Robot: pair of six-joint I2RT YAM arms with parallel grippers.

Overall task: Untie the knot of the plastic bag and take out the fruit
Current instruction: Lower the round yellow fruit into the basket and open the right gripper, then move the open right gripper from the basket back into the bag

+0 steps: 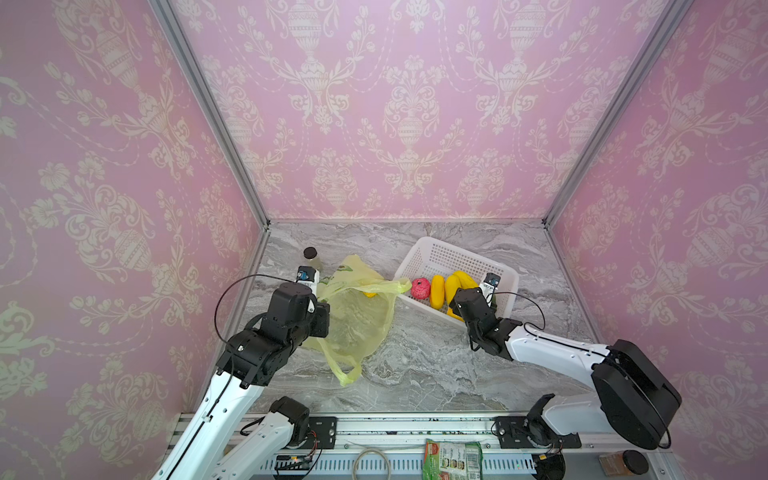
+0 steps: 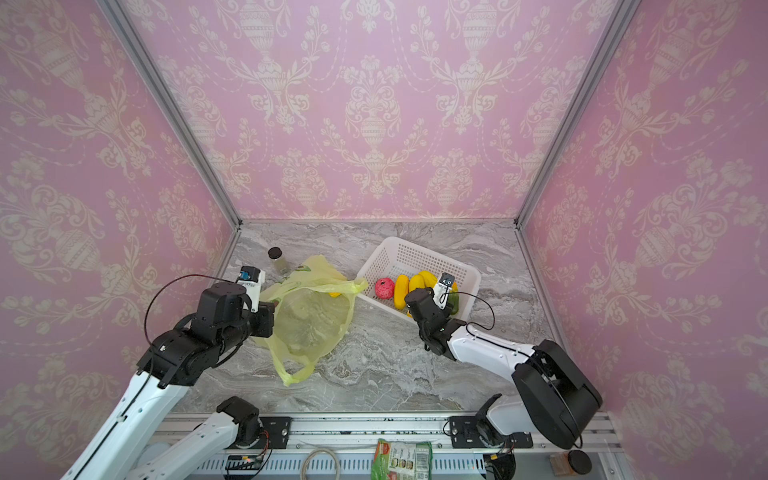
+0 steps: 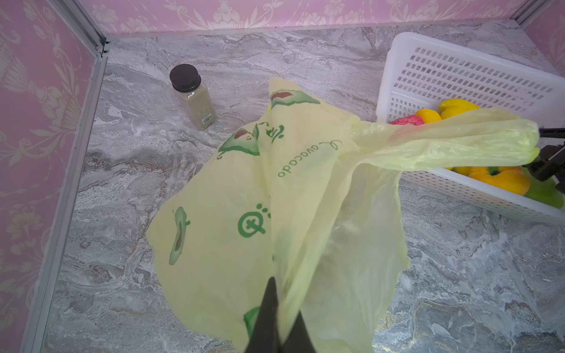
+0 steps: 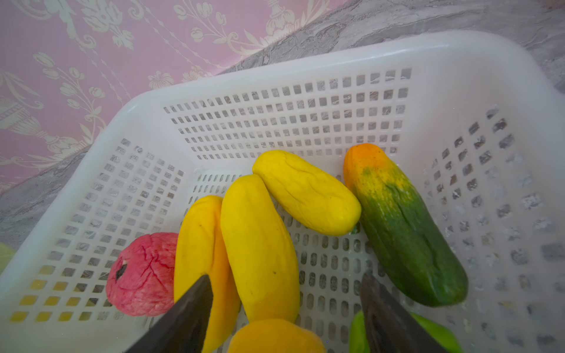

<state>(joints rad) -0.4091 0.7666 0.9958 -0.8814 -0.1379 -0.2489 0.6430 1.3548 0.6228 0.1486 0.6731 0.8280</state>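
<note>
- Two fingers of the left gripper [image 3: 273, 305] are pressed together on a fold of the plastic bag [image 1: 357, 320], which is held up at the left of the scene.
- The right gripper [image 4: 286, 276] is seen with its jaws spread wide over the white basket [image 1: 453, 253] at the far right; nothing is clasped between them.
- Most of the fruit [image 4: 260, 244] is gathered in that basket: yellow oblongs, a pink ball [image 1: 419, 287], a green-orange piece [image 4: 403, 223] and peppers [image 3: 501, 182], partly hidden in both top views by the right gripper.
- One small yellow piece [image 1: 370, 294] is seen at the bag's far edge; whether it lies inside cannot be told.
- The bag's handle loops [image 1: 399, 286] are parted, one stretched toward the basket, the other trailing near.
- A spice jar [image 1: 311, 261] with a dark lid is stood upright at the far left, just beyond the bag.
- The grey marbled tabletop [image 1: 436, 365] is enclosed by pink ornamented wallpaper [image 1: 411, 104] and aluminium posts [image 1: 208, 108].
- The word "avocado" [image 3: 302, 159] is printed in green on the bag.
</note>
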